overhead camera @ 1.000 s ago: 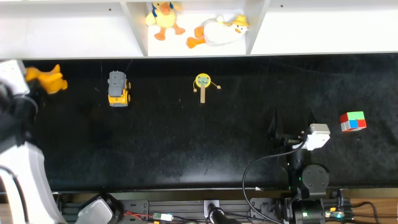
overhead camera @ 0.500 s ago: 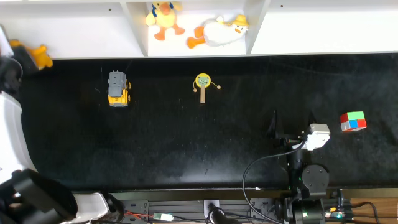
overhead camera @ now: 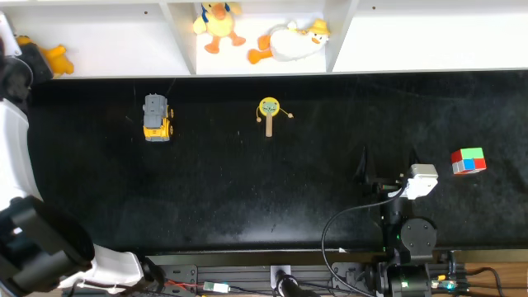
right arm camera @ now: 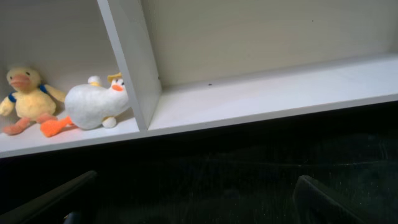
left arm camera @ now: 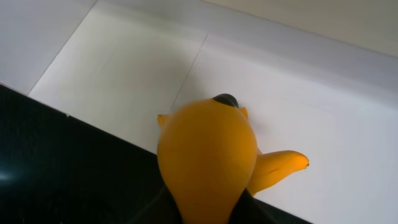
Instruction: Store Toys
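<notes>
- Gripping an orange toy (left arm camera: 208, 155), the left gripper (left arm camera: 207, 214) has its fingers closed narrow on the toy's lower body.
- In the top view the orange toy sits at the far left, over the left compartment of the white shelf (overhead camera: 124, 49), close to its front edge.
- The left wrist view puts the toy above the line where the black mat (overhead camera: 247, 190) meets the shelf floor. Cannot tell whether it touches the floor.
- The right gripper (overhead camera: 386, 167) is high over the right side of the mat, fingers spread wide, nothing between them.
- Middle compartment: a yellow duck plush (overhead camera: 218, 21) with a white duck plush (overhead camera: 289, 41) just beside it.
- On the mat: a yellow toy truck (overhead camera: 157, 117) left of centre, a green rattle drum (overhead camera: 269, 110) near the middle, and a coloured cube (overhead camera: 469, 160) far right, all well apart from each other.
</notes>
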Robot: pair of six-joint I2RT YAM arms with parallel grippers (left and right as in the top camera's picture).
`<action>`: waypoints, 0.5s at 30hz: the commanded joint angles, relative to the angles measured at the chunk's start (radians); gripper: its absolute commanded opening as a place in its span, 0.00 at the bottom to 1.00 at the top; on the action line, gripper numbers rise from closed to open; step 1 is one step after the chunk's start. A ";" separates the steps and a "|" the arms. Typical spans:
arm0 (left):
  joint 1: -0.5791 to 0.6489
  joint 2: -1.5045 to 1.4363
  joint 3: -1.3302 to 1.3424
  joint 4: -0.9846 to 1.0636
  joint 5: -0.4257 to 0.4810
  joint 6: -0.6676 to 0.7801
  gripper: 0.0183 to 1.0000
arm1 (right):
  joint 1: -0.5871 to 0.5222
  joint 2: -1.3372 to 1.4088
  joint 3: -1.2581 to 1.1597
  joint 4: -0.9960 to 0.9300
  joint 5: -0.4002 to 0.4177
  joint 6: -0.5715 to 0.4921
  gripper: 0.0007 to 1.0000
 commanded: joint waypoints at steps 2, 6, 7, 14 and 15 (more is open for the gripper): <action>-0.004 0.041 0.057 0.016 0.018 -0.014 0.14 | -0.002 -0.008 -0.014 0.004 -0.007 0.007 1.00; -0.004 0.064 0.057 0.019 0.019 -0.019 0.15 | -0.002 -0.008 -0.014 0.004 -0.007 0.007 1.00; -0.005 0.070 0.057 0.020 0.022 -0.025 0.15 | -0.002 -0.008 -0.014 0.004 -0.007 0.007 0.99; -0.034 0.085 0.057 0.040 0.028 -0.024 0.15 | -0.002 -0.008 -0.014 0.004 -0.007 0.007 1.00; -0.037 0.085 0.057 0.042 0.027 -0.024 0.16 | -0.002 -0.008 -0.014 0.004 -0.007 0.007 1.00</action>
